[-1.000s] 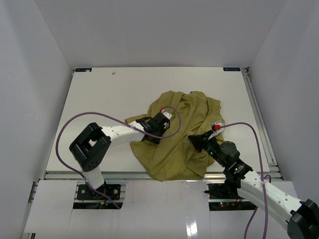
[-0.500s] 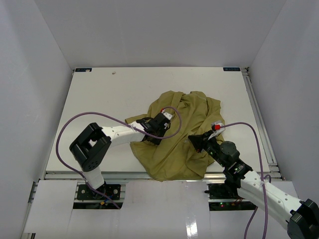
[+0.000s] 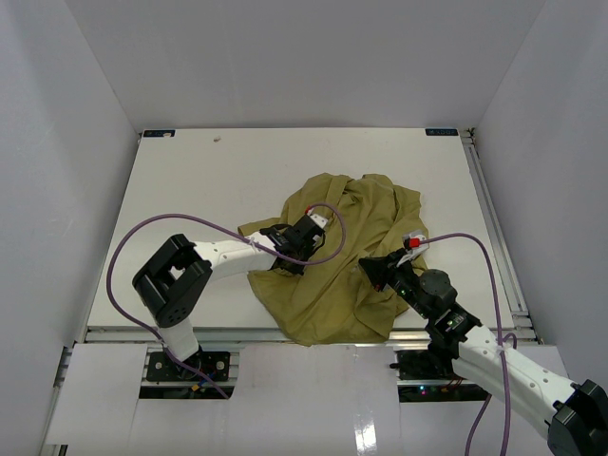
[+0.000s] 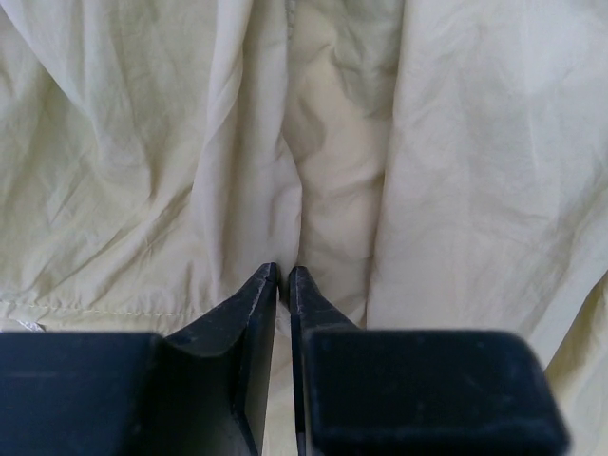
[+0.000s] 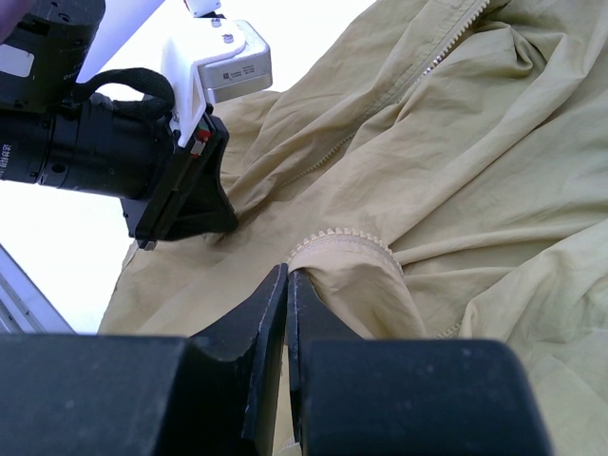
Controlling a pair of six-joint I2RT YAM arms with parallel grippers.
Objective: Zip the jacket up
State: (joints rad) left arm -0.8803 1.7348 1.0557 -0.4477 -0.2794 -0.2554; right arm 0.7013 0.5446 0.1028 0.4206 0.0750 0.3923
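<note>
While right jaws clamp jacket (image 3: 328,290) by zip teeth (image 5: 342,235), left jaws nearly together, grip unclear; seek opposite zip edge

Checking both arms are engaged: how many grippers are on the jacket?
2. The left gripper rests on the left of the jacket; the right gripper meets a zipper edge at its near-right. None hidden.

Crumpled on the white table (image 3: 190,190), right of centre: the jacket (image 3: 328,299), olive-yellow, near hem close to the front edge. Down on its left half, the left gripper (image 3: 294,251); at its right edge, the right gripper (image 3: 372,272), tips against the fabric. Looping over both arms, purple cables (image 3: 204,223).
</note>
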